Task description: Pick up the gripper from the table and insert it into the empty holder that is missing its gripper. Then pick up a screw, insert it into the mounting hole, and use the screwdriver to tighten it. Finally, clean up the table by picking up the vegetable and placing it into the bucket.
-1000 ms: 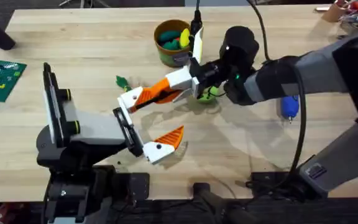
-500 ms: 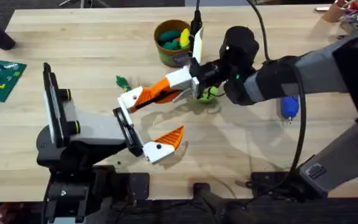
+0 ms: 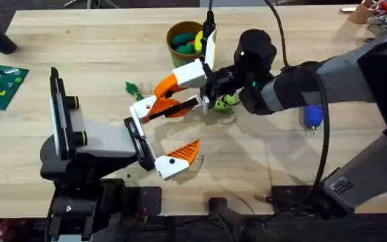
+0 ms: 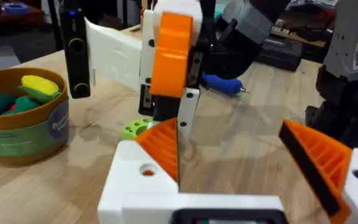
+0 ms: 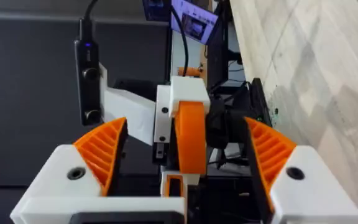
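The orange gripper (image 4: pixel 164 147) sits seated on the white holder (image 4: pixel 134 186), the far finger of my left gripper (image 4: pixel 229 134), which is open. The mounting hole (image 4: pixel 146 169) shows on the bracket's face. In the overhead view the orange gripper (image 3: pixel 151 105) and holder (image 3: pixel 138 110) lie between the spread fingers of my right gripper (image 3: pixel 170 97), which is open and touches nothing. The right gripper (image 5: pixel 185 124) has its pads clear on both sides. The blue screwdriver (image 3: pixel 312 115) lies half under the right arm. The dark green vegetable (image 3: pixel 132 88) lies left of the holder. The bucket (image 3: pixel 177 59) stands behind.
The bucket (image 4: pixel 23 127) holds toy food. A bright green disc (image 3: pixel 226 101) lies under the right wrist. A green board (image 3: pixel 2 84) sits at the table's left edge. Bare wood stretches between the arms toward the front edge.
My right gripper has opened: its upper finger swung up and away from the orange gripper, which stays on the holder. The left arm barely moved.
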### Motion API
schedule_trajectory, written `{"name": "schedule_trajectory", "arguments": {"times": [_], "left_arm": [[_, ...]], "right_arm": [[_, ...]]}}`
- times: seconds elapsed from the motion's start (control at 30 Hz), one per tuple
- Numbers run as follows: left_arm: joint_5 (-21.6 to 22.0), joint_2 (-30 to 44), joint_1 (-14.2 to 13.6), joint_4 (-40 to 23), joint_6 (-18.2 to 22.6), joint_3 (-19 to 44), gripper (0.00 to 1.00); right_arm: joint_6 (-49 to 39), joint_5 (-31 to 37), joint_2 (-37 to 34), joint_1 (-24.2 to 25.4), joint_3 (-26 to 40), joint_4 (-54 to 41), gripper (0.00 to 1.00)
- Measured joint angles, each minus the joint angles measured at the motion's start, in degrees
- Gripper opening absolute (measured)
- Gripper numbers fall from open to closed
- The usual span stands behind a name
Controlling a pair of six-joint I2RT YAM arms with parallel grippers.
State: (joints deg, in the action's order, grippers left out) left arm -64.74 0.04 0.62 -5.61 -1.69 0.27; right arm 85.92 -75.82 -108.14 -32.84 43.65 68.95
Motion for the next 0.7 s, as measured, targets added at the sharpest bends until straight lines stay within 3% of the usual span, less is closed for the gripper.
{"name": "schedule_trajectory", "arguments": {"times": [0.5,0.6,0.7], "left_arm": [[-0.04,0.01,0.0,0.0,0.01,0.0,0.986],[-0.04,-0.01,0.0,0.0,0.0,0.0,0.986],[-0.07,0.01,0.0,0.0,0.01,0.0,0.986]], "right_arm": [[-1.29,1.8,0.5,2.07,0.12,-1.33,0.993],[-5.28,2.65,3.12,4.75,0.27,-9.68,0.994],[-13.5,4.44,7.55,8.44,0.81,-26.07,0.995]]}}
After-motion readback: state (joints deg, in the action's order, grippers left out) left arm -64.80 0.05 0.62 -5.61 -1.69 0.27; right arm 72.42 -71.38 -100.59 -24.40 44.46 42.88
